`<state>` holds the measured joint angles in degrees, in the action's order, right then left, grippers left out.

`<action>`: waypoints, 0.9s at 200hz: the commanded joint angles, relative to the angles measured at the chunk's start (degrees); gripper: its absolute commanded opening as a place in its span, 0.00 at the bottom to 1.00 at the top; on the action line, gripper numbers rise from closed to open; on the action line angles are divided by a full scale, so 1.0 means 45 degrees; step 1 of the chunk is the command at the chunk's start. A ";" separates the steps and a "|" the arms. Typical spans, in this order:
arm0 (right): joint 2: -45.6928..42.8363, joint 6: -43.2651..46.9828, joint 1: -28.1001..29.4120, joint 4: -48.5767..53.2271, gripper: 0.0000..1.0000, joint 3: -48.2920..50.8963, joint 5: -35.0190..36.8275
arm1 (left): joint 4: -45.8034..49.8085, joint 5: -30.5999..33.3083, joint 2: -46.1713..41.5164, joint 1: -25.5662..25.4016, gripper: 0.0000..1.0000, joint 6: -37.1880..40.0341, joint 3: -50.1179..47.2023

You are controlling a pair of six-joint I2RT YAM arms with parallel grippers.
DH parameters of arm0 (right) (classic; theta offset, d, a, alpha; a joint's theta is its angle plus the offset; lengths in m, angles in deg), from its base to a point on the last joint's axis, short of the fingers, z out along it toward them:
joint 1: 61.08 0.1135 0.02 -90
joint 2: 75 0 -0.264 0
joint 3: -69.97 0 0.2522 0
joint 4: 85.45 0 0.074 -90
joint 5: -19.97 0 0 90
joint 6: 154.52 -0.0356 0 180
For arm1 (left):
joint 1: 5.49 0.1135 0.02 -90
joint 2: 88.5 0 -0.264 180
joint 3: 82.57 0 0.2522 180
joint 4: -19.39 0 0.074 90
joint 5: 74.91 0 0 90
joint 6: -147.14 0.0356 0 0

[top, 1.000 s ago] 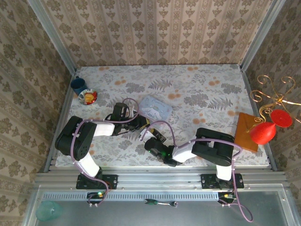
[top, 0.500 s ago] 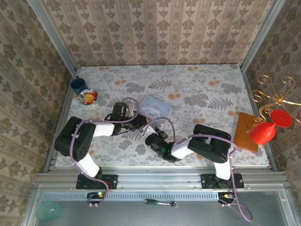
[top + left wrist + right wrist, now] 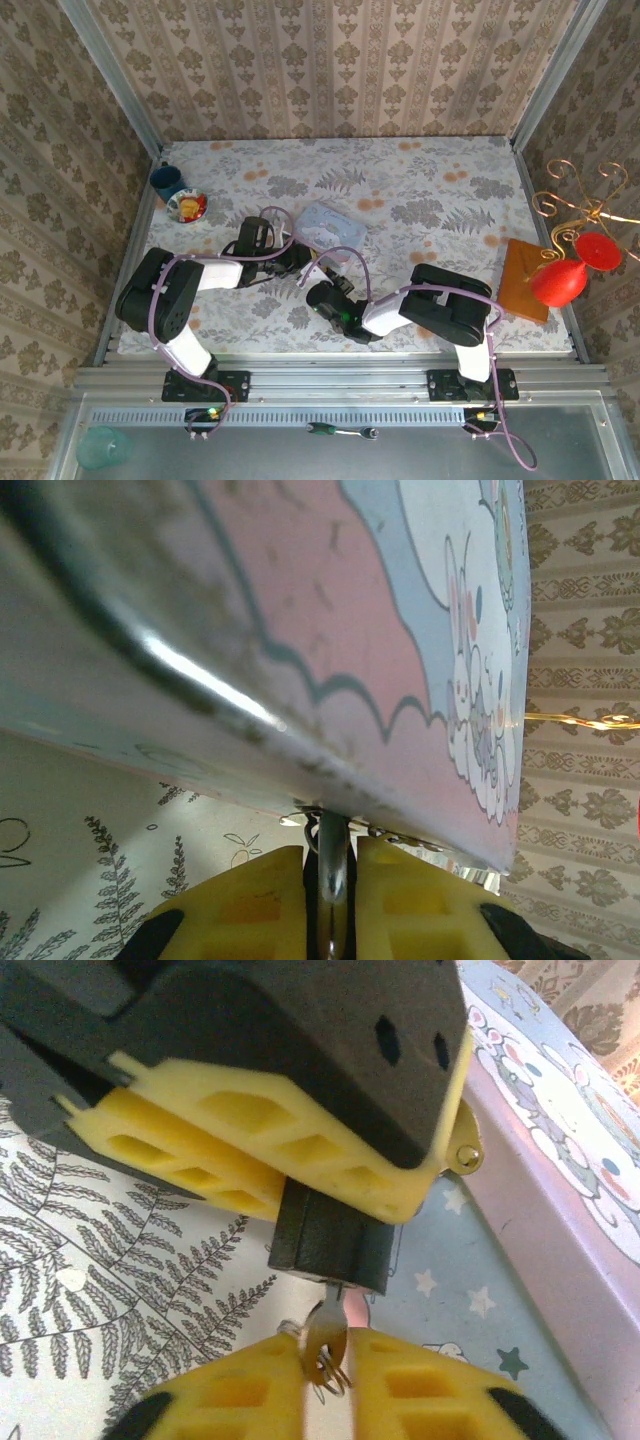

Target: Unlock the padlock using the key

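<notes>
The tiny black padlock [image 3: 335,1240] is held off the table in my left gripper [image 3: 298,262], whose yellow fingers [image 3: 260,1150] clamp it from above in the right wrist view. In the left wrist view that gripper [image 3: 330,855] is shut on the padlock's silvery shackle [image 3: 333,880]. My right gripper [image 3: 325,1352] is shut on the small silver key [image 3: 326,1330], and the key's blade is in the bottom of the padlock body. A wire key ring [image 3: 337,1373] hangs between the right fingers. The two grippers meet in front of the tin box [image 3: 330,230].
The blue and pink tin box [image 3: 380,630] with cartoon print sits very close behind the padlock. A blue cup [image 3: 166,181] and a small dish [image 3: 187,206] stand at the far left. An orange board [image 3: 524,280], red ornaments [image 3: 557,281] and a gold wire stand [image 3: 585,205] are at the right edge.
My right gripper has moved a little with the key, closing the gap to the padlock. The left gripper has stayed almost still.
</notes>
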<state>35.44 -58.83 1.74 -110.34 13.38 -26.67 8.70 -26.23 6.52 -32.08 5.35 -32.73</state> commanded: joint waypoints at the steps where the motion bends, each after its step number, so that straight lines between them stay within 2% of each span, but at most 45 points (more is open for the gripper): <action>1: -0.0068 -0.0256 -0.0055 -0.0315 0.13 -0.0312 0.0268 | -0.0177 -0.0374 -0.0462 -0.0102 0.00 0.0198 0.0362; 40: -0.0565 -0.0927 -0.0165 -0.0239 0.09 -0.0215 -0.0252 | -0.0182 -0.0030 -0.0471 -0.0261 0.00 0.0200 0.0304; 60: -0.1163 -0.1966 -0.0578 0.0157 0.07 0.0012 -0.1519 | -0.0209 0.0013 -0.0404 -0.0303 0.00 0.0237 0.0301; 81: -0.1791 -0.3729 -0.1418 0.0578 0.03 0.0405 -0.3700 | -0.0288 0.0018 -0.0316 -0.0347 0.00 0.0274 0.0339; 99: -0.2082 -0.4529 -0.1780 0.0416 0.02 0.0794 -0.4574 | -0.0383 -0.0007 -0.0181 -0.0386 0.00 0.0350 0.0362; 143: -0.2217 -0.5444 -0.1911 0.0215 0.02 0.1473 -0.5201 | -0.0491 0.0088 -0.0003 -0.0548 0.00 0.0643 0.0440; 180: -0.2166 -0.5997 -0.1929 0.0305 0.02 0.1859 -0.5186 | 0.0552 0.0667 0.0066 -0.0668 0.04 0.1282 0.0706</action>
<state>26.67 -81.23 -6.19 -109.32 20.11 -50.02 8.55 -24.24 6.56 -34.74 7.26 -31.62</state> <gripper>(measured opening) 0.066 0.136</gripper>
